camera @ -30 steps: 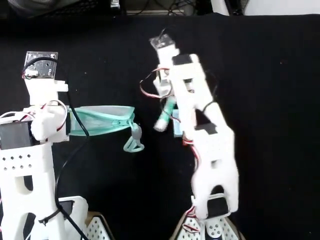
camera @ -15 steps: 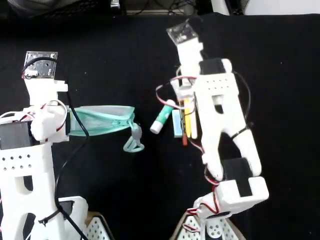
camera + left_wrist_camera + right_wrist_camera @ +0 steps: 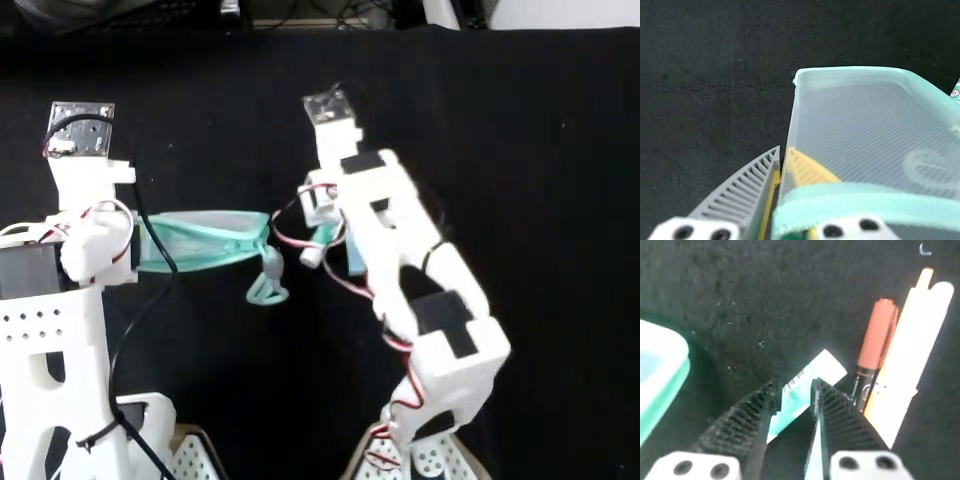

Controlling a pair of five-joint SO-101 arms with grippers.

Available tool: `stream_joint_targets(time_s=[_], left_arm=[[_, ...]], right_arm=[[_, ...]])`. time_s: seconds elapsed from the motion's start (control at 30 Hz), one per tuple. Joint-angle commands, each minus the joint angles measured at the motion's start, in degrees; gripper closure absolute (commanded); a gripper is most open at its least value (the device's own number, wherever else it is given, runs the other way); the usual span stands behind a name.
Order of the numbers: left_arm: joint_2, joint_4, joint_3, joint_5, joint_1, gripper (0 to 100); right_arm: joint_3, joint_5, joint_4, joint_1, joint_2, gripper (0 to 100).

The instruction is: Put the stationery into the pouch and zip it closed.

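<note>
A translucent mint-trimmed pouch (image 3: 205,240) lies left of centre, its mouth and ring-shaped zipper pull (image 3: 268,287) facing the stationery. My left gripper (image 3: 140,245) is shut on the pouch's near end; in the left wrist view the pouch (image 3: 865,130) is pinched at the left gripper (image 3: 782,152). A green-and-white glue stick (image 3: 316,248) lies on the cloth. My right gripper (image 3: 795,387) is part open over the glue stick (image 3: 800,392), one black finger on each side. Beside it lie an orange-red pen (image 3: 875,340) and a pale yellow highlighter (image 3: 912,350).
A small blue item (image 3: 356,258) lies next to the glue stick, partly under the right arm. A corner of the pouch (image 3: 660,370) appears in the right wrist view. The black cloth (image 3: 540,150) covers the whole table, bare at the right and far side.
The right arm, drawn off to the right half a second ago with the pens uncovered, has swung back left and come down over the glue stick. The left arm and pouch have stayed still.
</note>
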Motion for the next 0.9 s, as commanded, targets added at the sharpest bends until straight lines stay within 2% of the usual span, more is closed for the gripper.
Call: stream_joint_targets(time_s=[0.0, 0.23, 0.6, 0.77, 0.87], left_arm=[[0.4, 0.6, 1.8, 0.6, -0.7, 97], [0.4, 0.6, 1.8, 0.6, -0.7, 97], [0.4, 0.6, 1.8, 0.5, -1.1, 97], [0.4, 0.5, 1.8, 0.4, -1.2, 97], [0.4, 0.5, 1.8, 0.4, -1.2, 97]], right_arm=[[-0.3, -5.0, -0.8, -0.7, 0.3, 89.2], [-4.4, -12.6, 4.4, -0.8, 2.8, 89.2], [-26.9, -12.6, 14.0, -0.8, 19.7, 89.1], [-39.5, -9.6, 19.4, -0.8, 29.1, 86.7], [-43.5, -4.3, 21.6, -0.7, 32.5, 97.0]])
